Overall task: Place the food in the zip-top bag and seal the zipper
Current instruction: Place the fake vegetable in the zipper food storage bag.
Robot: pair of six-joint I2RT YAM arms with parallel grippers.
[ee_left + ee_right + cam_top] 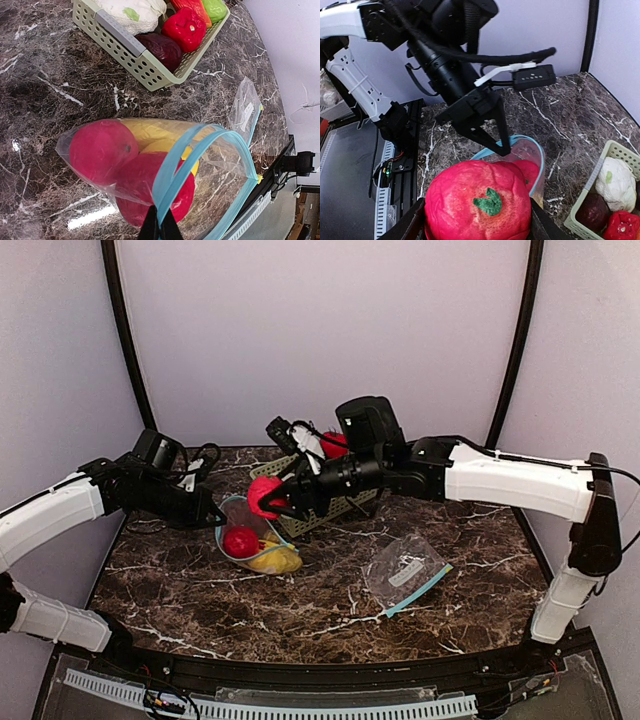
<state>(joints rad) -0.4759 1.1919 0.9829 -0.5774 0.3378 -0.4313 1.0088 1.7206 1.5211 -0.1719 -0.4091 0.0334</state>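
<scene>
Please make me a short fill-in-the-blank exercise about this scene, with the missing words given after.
The right claw is shut on a ____ toy fruit. The left claw pinches the zip-top bag at its ____ zipper. The cabbage lies in the pale green ____.
Missing words: red; blue; basket.

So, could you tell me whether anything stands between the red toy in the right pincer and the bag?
Nothing visible does. The left pincer holds the bag open by its rim, close by the red toy; red and yellow food already lies inside.
</scene>
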